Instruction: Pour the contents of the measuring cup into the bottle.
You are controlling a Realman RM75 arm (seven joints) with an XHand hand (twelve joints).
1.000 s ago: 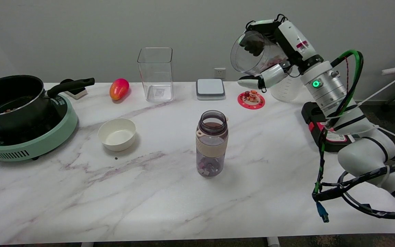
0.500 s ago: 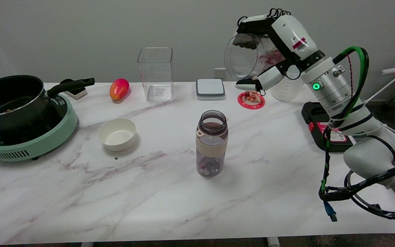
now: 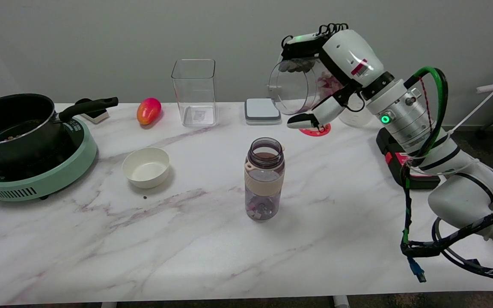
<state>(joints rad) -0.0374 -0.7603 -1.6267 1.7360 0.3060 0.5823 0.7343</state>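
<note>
A clear measuring cup (image 3: pixel 298 85) hangs tilted on its side in the air, mouth facing left, with pinkish bits showing at its far end. My right hand (image 3: pixel 321 75) grips it from the right, fingers over the top and thumb below. The open bottle (image 3: pixel 264 178), clear purple-tinted with a beige band, stands upright at the table's middle with a few small pieces at its bottom. The cup's mouth is above and a little right of the bottle's opening, farther back on the table.
A white bowl (image 3: pixel 146 167) sits left of the bottle. A black pot (image 3: pixel 11 124) rests on a green cooker (image 3: pixel 37 175) at far left. At the back stand a clear square container (image 3: pixel 194 92), a mango (image 3: pixel 148 110), a grey-white scale (image 3: pixel 262 111) and a red coaster (image 3: pixel 315 128). A black-red device (image 3: pixel 405 164) lies at right.
My right arm has carried the tilted cup leftward and slightly forward toward the bottle, turning its mouth more to the left. The bottle has stayed still.
</note>
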